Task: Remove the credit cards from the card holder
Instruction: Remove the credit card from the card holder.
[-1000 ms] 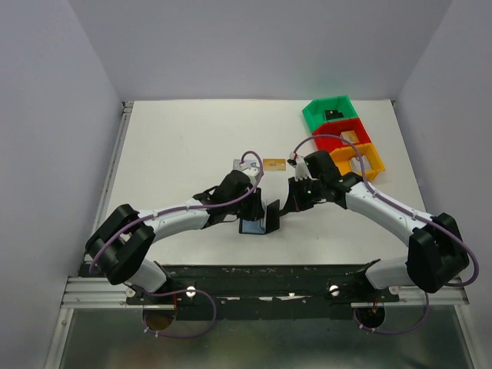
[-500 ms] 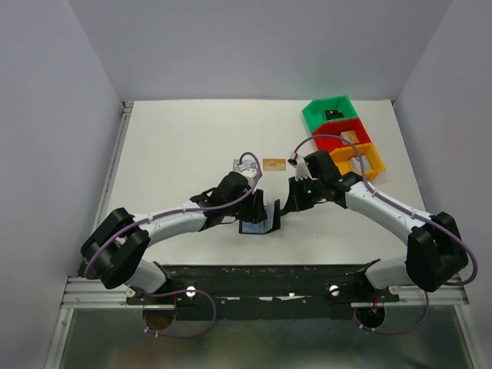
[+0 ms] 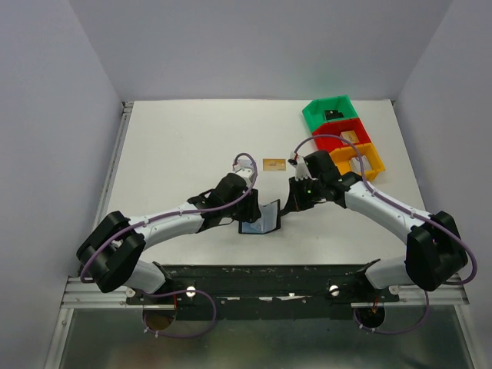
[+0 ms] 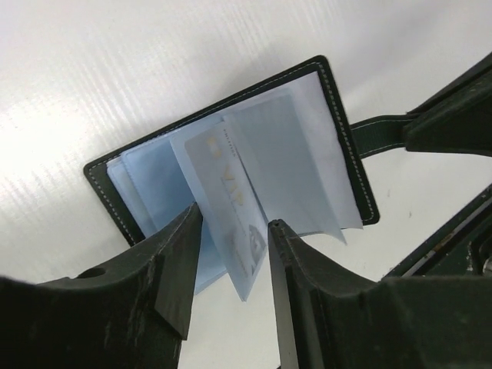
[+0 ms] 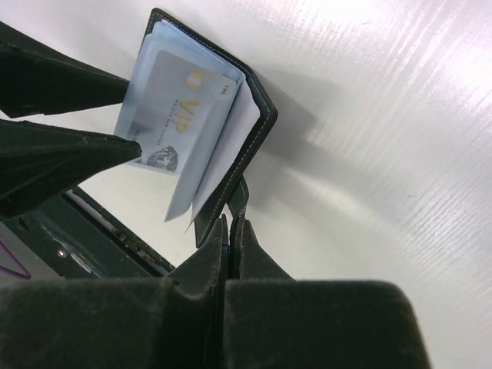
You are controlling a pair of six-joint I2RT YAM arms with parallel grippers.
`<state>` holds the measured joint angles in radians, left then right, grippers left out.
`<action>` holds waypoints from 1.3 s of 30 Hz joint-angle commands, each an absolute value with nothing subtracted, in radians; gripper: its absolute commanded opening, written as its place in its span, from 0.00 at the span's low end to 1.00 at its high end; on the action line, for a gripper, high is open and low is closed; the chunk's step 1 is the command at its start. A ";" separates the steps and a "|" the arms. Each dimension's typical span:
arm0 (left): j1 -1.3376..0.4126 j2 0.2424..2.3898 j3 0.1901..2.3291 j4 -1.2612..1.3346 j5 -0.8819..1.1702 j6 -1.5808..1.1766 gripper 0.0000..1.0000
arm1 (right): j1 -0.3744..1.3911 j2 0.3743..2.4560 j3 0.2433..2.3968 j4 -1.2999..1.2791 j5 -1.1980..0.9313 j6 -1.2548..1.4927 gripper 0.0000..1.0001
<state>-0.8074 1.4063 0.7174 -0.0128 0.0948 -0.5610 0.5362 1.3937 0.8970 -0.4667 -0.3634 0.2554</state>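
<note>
Credit card [image 5: 181,115] in card holder [image 5: 265,115]: "VIP", smaller txt too blurry.

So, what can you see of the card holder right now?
The card holder is a black bifold, leather-looking with pale edge stitching, resting open on the white table. Its blue-grey translucent sleeves fan upward; one shows a silver-grey card printed VIP. The right hand, shut, pinches its strap tab. The left hand, open, straddles the raised sleeve.
</note>
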 commanded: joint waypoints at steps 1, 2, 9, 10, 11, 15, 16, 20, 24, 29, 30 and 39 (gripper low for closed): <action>-0.811 1.401 0.712 -0.092 0.009 -0.574 0.50 | 0.532 1.396 0.919 -0.512 -0.289 0.276 0.06; -0.811 1.397 0.710 -0.100 -0.024 -0.578 0.50 | 0.532 1.393 0.920 -0.518 -0.278 0.281 0.10; -0.810 1.397 0.710 -0.121 -0.061 -0.584 0.49 | 0.531 1.387 0.931 -0.552 -0.219 0.296 0.45; -0.810 1.397 0.710 -0.124 -0.069 -0.587 0.48 | 0.532 1.385 0.933 -0.560 -0.213 0.296 0.47; -0.811 1.397 0.709 -0.126 -0.072 -0.588 0.48 | 0.532 1.384 0.937 -0.567 -0.203 0.295 0.48; -0.808 1.375 0.709 -0.138 -0.101 -0.588 0.48 | 0.532 1.353 0.960 -0.615 -0.155 0.282 0.52; -0.808 1.361 0.712 -0.140 -0.106 -0.586 0.48 | 0.531 1.341 0.969 -0.624 -0.140 0.284 0.52; -0.807 1.304 0.707 -0.115 -0.098 -0.575 0.48 | 0.535 1.261 0.980 -0.608 -0.164 0.294 0.52; -0.805 1.287 0.681 -0.005 0.000 -0.572 0.44 | 0.537 1.187 0.911 -0.416 -0.403 0.330 0.38; -0.804 1.380 0.703 0.035 0.067 -0.586 0.25 | 0.546 1.236 0.829 -0.183 -0.624 0.437 0.15; -0.805 1.402 0.707 0.032 0.069 -0.589 0.23 | 0.546 1.259 0.812 -0.148 -0.643 0.465 0.15; -0.799 1.494 0.710 -0.027 0.012 -0.629 0.11 | 0.548 1.426 0.726 0.002 -0.609 0.532 0.19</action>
